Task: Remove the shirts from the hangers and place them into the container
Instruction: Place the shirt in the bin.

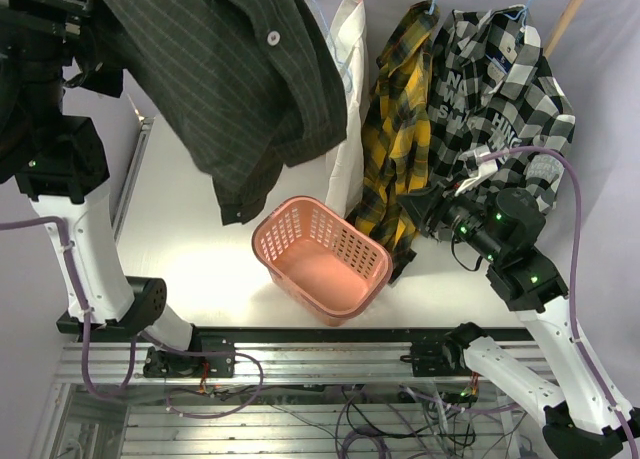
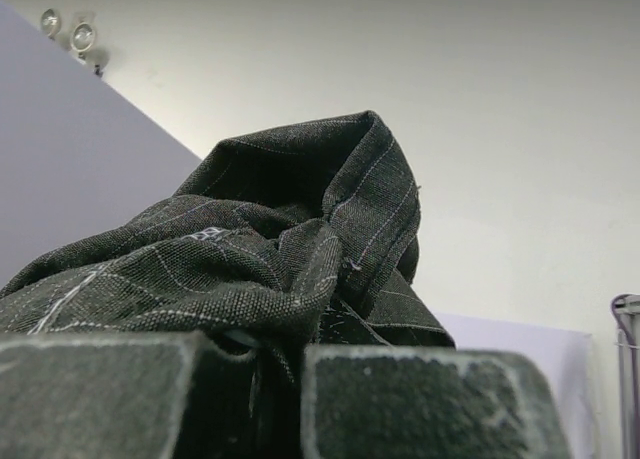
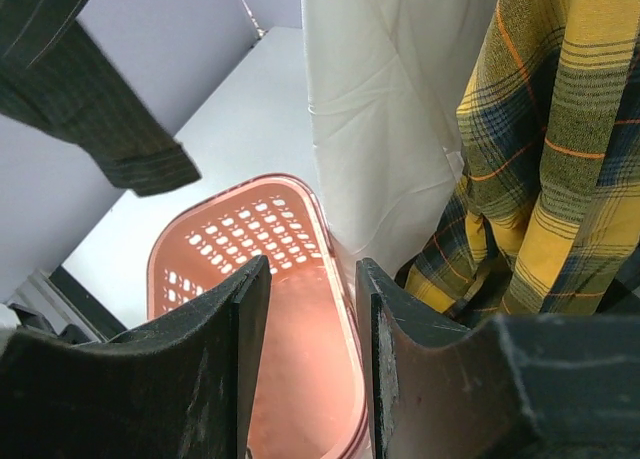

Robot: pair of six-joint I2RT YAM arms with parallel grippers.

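Observation:
My left gripper (image 2: 280, 364) is shut on a bunch of the dark pinstriped shirt (image 2: 290, 229). In the top view that shirt (image 1: 240, 79) hangs high at the back left, its hem above the container's left side; the gripper itself is hidden there. The container, a salmon-pink lattice basket (image 1: 345, 229), stands mid-table with nothing in it. My right gripper (image 3: 310, 279) is open and holds nothing, looking down into the basket (image 3: 230, 229); it sits at the plaid shirt's lower edge (image 1: 418, 215). A white shirt hangs on a pink hanger, yellow plaid (image 1: 400, 129) and checked (image 1: 500, 89) shirts on light blue hangers (image 1: 432, 1).
A wooden rack pole (image 1: 568, 14) slants at the back right. A grey wall panel (image 3: 180, 39) stands along the table's left side. The hanging white shirt (image 3: 390, 109) and plaid shirt (image 3: 540, 179) are close by my right fingers (image 3: 385, 319). Cables lie below the table's front rail (image 1: 330, 334).

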